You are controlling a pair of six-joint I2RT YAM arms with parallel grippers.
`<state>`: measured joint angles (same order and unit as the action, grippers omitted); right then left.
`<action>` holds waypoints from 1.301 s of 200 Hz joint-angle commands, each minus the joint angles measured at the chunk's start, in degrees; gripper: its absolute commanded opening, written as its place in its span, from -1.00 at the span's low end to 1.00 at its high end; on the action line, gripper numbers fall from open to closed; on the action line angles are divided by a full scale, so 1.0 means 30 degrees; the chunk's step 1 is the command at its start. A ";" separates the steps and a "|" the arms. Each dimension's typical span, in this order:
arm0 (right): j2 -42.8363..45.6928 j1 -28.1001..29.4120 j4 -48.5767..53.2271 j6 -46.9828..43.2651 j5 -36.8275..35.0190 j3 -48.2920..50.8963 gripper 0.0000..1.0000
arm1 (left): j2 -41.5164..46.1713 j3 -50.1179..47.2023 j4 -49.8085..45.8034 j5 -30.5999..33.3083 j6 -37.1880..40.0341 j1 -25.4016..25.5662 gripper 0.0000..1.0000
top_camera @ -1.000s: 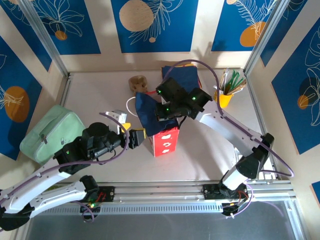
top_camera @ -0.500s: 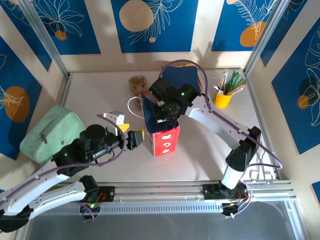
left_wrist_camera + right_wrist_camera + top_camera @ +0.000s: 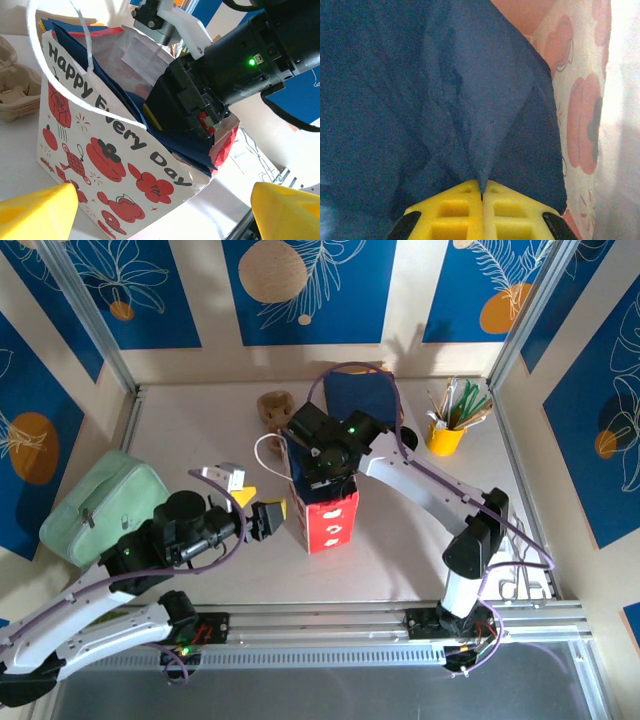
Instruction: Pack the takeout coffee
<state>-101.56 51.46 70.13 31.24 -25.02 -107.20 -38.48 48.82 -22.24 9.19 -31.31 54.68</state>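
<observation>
**Far left.** A green pouch [image 3: 100,505] lies at the left edge of the table [image 3: 190,430], well apart from the bag.

**Left gripper** [image 3: 262,506]. It points at the left face of the bag and sits just beside it without touching. Its yellow fingers [image 3: 40,209] are spread wide, and nothing is between them.

**Tray.** A brown carton tray [image 3: 275,405] sits on the table towards the far wall, near the far left corner of the bag.

**Centre.** The bag [image 3: 330,520] stands upright with its mouth open. It is white with red prints and carries the words "Happy Every Day". A blue cloth [image 3: 420,85] lines the inside.

**Right gripper** [image 3: 481,184]. It reaches down through the bag mouth from above. Its yellow fingers are pressed together and pinch a fold of the cloth. The fold rises to a ridge directly at the fingertips. In the right wrist view, the printed bag wall is just to the right of the pinch.

**Coffee cup.** The cloth covers the bag interior. Whether the coffee cup lies below it cannot be told.

**Behind the bag.** A second cloth [image 3: 362,390], also blue, lies on the table at the far side.

**Far right.** A yellow stirrer cup [image 3: 447,438] stands upright near the right rail, well apart from the bag. Sticks and green stirrers project from its top.
</observation>
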 commanded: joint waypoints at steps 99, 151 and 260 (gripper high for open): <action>-0.1429 0.0702 0.2343 -0.0512 -0.2077 -0.3943 -0.69 | 0.0489 0.0038 -0.0092 0.0740 -0.0022 0.0086 0.80; -0.0581 0.0739 0.2143 -0.0598 -0.1063 -0.4464 -0.47 | 0.0580 0.0158 -0.0324 0.0890 0.0014 0.0086 0.81; 0.2058 0.0241 -0.0993 -0.0798 0.3003 -0.2014 -0.44 | 0.0740 -0.0130 -0.0519 0.1005 -0.0325 0.0086 0.81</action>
<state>-99.72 52.80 70.65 29.74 -20.40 -114.67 -37.06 48.77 -23.22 11.03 -31.66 54.68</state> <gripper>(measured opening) 0.269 0.907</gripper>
